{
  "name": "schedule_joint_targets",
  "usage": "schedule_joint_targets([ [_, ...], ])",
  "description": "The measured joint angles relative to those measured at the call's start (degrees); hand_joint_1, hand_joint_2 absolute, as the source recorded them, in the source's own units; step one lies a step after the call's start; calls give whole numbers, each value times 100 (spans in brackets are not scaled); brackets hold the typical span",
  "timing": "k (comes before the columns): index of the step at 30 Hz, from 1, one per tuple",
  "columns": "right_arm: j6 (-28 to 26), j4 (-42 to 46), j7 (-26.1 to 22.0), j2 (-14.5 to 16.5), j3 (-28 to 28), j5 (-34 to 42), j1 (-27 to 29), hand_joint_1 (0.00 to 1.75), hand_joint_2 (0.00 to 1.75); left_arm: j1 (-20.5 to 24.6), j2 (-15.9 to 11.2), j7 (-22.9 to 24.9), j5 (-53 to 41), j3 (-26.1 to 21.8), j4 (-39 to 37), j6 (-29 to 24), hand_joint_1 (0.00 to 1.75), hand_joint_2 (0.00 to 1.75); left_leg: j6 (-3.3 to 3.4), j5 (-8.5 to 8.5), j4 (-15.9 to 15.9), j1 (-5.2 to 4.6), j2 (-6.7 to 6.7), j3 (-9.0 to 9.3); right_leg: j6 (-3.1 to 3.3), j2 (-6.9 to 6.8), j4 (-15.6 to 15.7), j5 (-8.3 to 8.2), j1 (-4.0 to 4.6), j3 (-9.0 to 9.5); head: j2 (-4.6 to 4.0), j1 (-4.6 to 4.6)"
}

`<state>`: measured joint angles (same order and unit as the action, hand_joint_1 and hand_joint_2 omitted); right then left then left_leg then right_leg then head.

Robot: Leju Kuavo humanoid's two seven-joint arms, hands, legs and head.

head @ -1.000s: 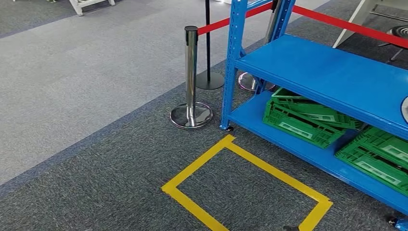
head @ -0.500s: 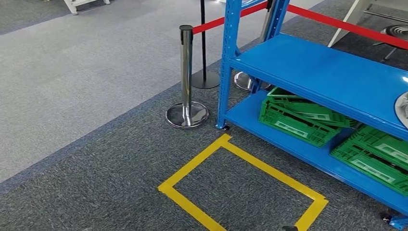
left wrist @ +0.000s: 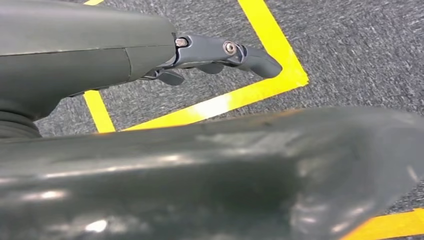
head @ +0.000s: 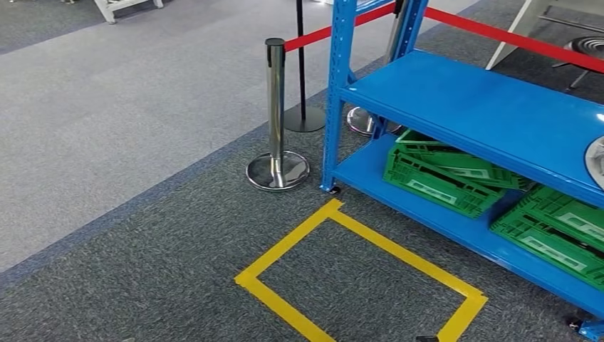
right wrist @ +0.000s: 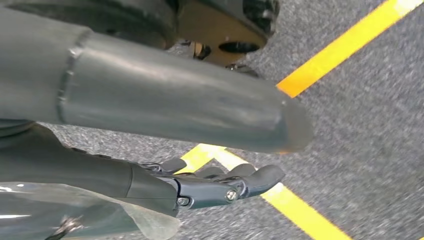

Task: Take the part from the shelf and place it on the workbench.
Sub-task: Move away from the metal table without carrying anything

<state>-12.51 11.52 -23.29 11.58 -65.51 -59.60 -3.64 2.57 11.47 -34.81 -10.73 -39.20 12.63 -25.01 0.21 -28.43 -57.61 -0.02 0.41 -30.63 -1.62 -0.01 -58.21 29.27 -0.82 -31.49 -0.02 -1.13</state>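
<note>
A silvery round part (head: 597, 162) peeks in at the right edge of the head view, lying on the middle board of the blue shelf (head: 470, 107); most of it is cut off. My left hand (left wrist: 210, 52) hangs over the carpet with its fingers stretched out and nothing in them. My right hand (right wrist: 215, 185) also hangs low above the floor, fingers loosely extended and apart, holding nothing.
A yellow tape square (head: 370, 242) marks the carpet in front of the shelf. Green crates (head: 441, 174) sit on the bottom board. A chrome stanchion (head: 276, 114) with a red belt (head: 498, 32) stands at the shelf's left corner. Lighter grey carpet stretches to the left.
The whole head view has slid slightly left, so the camera has turned; more of the silvery part shows at the right edge. Nothing in the scene itself has moved.
</note>
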Motion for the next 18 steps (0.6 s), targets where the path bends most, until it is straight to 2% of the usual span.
schedule_joint_targets([
  [2, -1, 0, 13, 1, -1, -3, 16, 0, 0, 2, 1, 10, -2, -1, 0, 1, 0, 0, -46, -46, -45, 15, -3, -13, 73, -2, 2, -9, -5, -1, 0, 14],
  [3, 0, 0, 16, 1, -2, -4, 17, 0, 0, 3, 0, 13, -4, -1, 0, 2, 0, 0, -71, -137, -174, 22, -6, -63, 108, -3, 9, -10, -13, 7, 0, 22],
  [4, 2, 0, 23, 2, -1, -10, 14, 0, 0, 3, 0, 15, -5, -1, 0, 5, 0, 0, -96, -285, -426, 26, -10, -171, 139, -6, 16, -9, -19, 15, 0, 35],
  [6, 5, 0, 42, 2, 0, -32, 11, 0, 0, -1, 0, 15, -8, -2, 0, 15, 0, 0, -128, -643, -1205, 29, -13, -527, 180, -7, 15, 8, -11, 22, 0, 51],
  [7, 7, 0, 53, 2, 1, -49, 13, 0, 0, -7, 0, 15, -9, -2, 0, 21, 0, 0, -131, -744, -1530, 29, -13, -685, 189, -5, 15, 14, -4, 29, 0, 52],
  [8, 8, 0, 59, 2, 1, -64, 17, 0, 0, -14, 0, 15, -10, -2, 0, 25, 0, 0, -124, -736, -1676, 29, -14, -764, 194, 0, 15, 19, 2, 38, 0, 52],
  [9, 8, 0, 63, 3, 1, -75, 20, 0, 0, -19, -1, 15, -13, -2, 0, 26, 0, 0, -106, -610, -1589, 28, -14, -738, 197, 8, 14, 25, 9, 52, 0, 53],
  [11, 8, -1, 65, 8, 1, -85, 20, 0, 0, -21, -4, 15, -22, -2, 1, 27, 0, 0, -38, -175, -892, 12, -19, -447, 191, 26, 16, 42, 18, 85, 0, 52],
  [12, 8, -1, 64, 13, 1, -87, 16, 0, 0, -19, -7, 15, -26, -2, 2, 27, 0, 0, -4, -20, -515, -1, -22, -287, 178, 34, 12, 54, 29, 93, 0, 51],
  [13, 8, -1, 64, 18, 1, -87, 13, 0, 0, -14, -9, 15, -31, -3, 2, 27, 0, 0, 19, 60, -240, -15, -24, -171, 156, 39, 10, 60, 35, 91, 0, 49],
  [14, 8, -1, 63, 22, 1, -87, 11, 0, 0, -10, -10, 15, -34, -3, 2, 28, 0, 0, 35, 65, -101, -29, -26, -117, 130, 39, 12, 61, 37, 82, 0, 48],
  [16, 8, 0, 63, 26, 1, -87, 10, 0, 0, -10, -11, 15, -40, -4, 2, 31, 0, 0, 58, 43, -31, -32, -28, -95, 67, 36, 34, 58, 35, 80, 0, 47],
  [18, 8, 0, 62, 28, 1, -86, 8, 0, 0, -15, -10, 15, -43, -4, 2, 32, 0, 0, 108, 77, 61, -12, -23, -54, 13, 30, -56, 144, 29, 27, 0, 38],
])
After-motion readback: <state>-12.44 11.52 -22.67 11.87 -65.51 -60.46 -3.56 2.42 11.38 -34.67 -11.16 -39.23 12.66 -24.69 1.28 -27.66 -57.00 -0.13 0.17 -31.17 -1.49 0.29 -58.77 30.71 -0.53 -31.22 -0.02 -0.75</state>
